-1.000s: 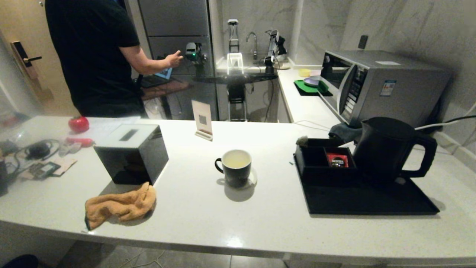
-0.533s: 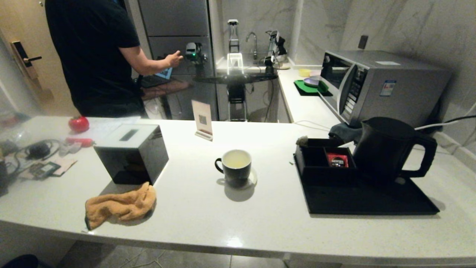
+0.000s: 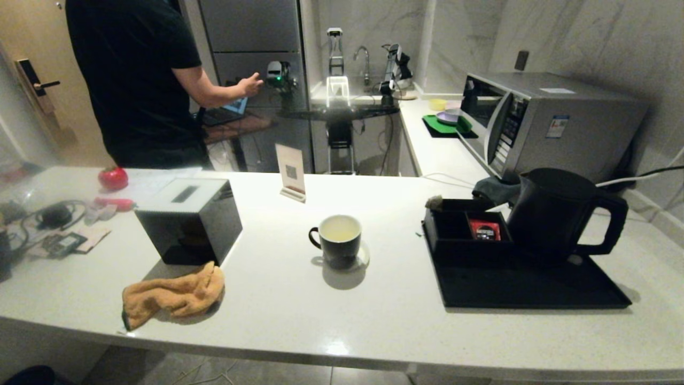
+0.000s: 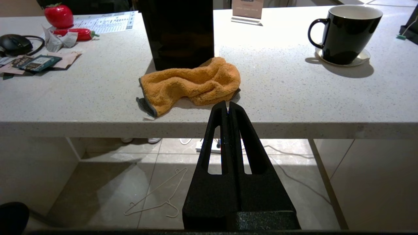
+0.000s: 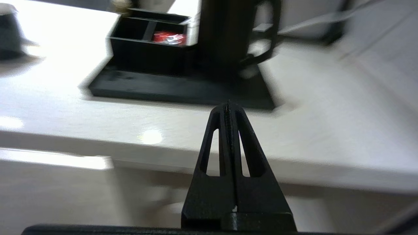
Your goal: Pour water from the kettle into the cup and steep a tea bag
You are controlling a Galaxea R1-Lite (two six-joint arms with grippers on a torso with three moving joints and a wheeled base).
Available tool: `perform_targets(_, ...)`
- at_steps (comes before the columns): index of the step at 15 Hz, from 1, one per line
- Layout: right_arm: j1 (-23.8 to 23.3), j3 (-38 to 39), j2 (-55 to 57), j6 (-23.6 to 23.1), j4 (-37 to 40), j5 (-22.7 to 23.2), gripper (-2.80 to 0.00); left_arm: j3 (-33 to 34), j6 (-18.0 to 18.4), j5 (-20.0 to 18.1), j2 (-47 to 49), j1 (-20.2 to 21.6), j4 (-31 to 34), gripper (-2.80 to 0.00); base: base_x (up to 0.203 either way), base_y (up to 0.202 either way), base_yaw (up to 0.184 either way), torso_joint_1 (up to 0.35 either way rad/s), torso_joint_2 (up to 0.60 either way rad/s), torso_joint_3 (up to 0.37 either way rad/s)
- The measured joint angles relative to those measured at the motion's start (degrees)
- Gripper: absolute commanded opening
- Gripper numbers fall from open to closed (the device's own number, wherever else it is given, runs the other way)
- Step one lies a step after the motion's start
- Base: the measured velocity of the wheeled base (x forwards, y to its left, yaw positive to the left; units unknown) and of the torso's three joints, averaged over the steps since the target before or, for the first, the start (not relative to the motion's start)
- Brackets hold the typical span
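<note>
The black kettle point(image 3: 556, 214) stands on a black tray point(image 3: 523, 286) at the right of the counter, its handle to the right; it also shows in the right wrist view point(image 5: 228, 32). The black mug point(image 3: 336, 240) with a cream inside sits mid-counter on a small white coaster and holds pale yellowish water point(image 3: 339, 229); the mug point(image 4: 346, 32) shows in the left wrist view too. A tea bag's green tag shows at the tray's left edge. My left gripper point(image 4: 227, 106) is shut and empty, in front of the counter's front edge near the orange cloth. My right gripper point(image 5: 228, 106) is shut and empty, in front of the tray.
A black compartment box point(image 3: 465, 230) with a red packet point(image 3: 485, 231) stands on the tray beside the kettle. An orange cloth point(image 3: 171, 294) and a black tissue box point(image 3: 187, 219) lie at the left. A microwave point(image 3: 545, 123) stands behind; a person point(image 3: 139, 80) is beyond the counter.
</note>
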Motion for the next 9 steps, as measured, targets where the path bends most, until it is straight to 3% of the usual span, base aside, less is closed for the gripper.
perform_targets(3,0.0,0.0,-0.05,7.46,2.91,2.3,-2.8,0.0,0.0,0.0,0.0,0.0,-0.02,-2.8,0.0,0.0,0.0,0.0,0.0,0.0)
perform_targets(9,0.0,0.0,-0.05,7.84,2.97,2.29,-2.8,0.0,-0.01,0.0,0.0,0.01,-0.02,-2.8,0.0,0.0,0.0,0.0,0.0,0.0)
